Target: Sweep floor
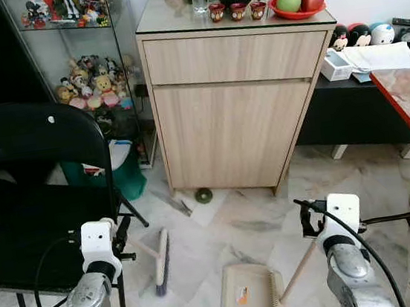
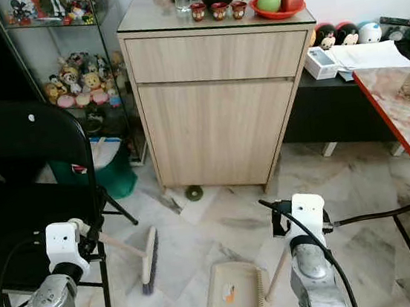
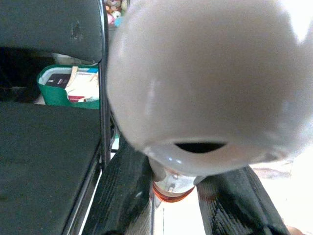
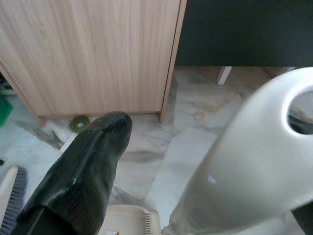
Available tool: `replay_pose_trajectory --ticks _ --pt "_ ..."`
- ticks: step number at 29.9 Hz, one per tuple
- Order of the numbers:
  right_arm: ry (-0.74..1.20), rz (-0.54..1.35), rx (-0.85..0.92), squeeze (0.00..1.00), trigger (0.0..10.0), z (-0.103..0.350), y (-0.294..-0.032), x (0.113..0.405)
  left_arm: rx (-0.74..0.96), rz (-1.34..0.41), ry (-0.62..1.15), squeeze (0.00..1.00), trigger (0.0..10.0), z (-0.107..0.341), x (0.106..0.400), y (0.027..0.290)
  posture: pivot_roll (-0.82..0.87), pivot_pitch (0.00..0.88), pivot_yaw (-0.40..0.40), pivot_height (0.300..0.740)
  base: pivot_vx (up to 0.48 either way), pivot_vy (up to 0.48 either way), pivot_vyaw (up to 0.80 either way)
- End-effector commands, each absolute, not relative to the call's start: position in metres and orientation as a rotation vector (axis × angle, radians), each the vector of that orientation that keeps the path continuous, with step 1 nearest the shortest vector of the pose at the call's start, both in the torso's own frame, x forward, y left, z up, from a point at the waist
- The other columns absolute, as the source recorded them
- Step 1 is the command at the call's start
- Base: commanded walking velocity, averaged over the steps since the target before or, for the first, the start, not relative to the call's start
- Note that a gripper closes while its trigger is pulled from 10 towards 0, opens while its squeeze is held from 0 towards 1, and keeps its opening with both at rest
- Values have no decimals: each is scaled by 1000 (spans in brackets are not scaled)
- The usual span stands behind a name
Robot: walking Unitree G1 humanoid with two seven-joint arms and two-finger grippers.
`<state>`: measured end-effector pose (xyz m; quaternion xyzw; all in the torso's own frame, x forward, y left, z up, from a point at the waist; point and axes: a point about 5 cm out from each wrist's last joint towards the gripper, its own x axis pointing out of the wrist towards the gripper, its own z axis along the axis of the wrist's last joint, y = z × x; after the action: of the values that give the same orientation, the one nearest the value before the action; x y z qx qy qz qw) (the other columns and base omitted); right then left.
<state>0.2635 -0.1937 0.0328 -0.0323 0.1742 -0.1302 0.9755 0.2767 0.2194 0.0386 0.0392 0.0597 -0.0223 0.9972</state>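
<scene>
Left gripper (image 3: 176, 196) fingers pinch broom (image 1: 161, 262) handle, right gripper (image 4: 161, 196) fingers open at dustpan (image 1: 245, 296) handle; sweeping underway, next brush green debris (image 1: 203, 195) toward pan.

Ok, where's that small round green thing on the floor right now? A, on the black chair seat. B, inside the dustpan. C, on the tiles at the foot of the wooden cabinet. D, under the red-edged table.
C: the small round green thing lies on the marble floor right at the base of the wooden cabinet, beyond the broom head and the dustpan.
</scene>
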Motion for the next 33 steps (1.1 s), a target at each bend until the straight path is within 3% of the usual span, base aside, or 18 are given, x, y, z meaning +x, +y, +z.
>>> replay_pose_trajectory --ticks 1,26,27,28,29,33 --pt "371 -261 -82 0 10000 30 -195 266 111 -63 121 0 10000 38 276 218 -80 62 -48 740 0 0 0" --pt "431 -221 -93 0 10000 12 -186 270 135 -76 120 0 10000 37 275 218 -67 58 -46 740 0 0 0" --pt "427 -222 -94 0 4000 12 -187 270 136 -76 119 0 10000 37 275 218 -67 58 -46 740 0 0 0" --pt "427 -223 -96 0 4000 12 -187 270 136 -76 119 0 10000 37 275 218 -67 58 -46 740 0 0 0" --pt "426 -223 -97 0 0 12 -187 271 136 -76 119 0 10000 38 275 218 -67 58 -46 740 0 0 0" --pt "424 -224 -99 0 0 12 -187 271 137 -77 119 0 10000 38 276 218 -66 52 -46 740 0 0 0"
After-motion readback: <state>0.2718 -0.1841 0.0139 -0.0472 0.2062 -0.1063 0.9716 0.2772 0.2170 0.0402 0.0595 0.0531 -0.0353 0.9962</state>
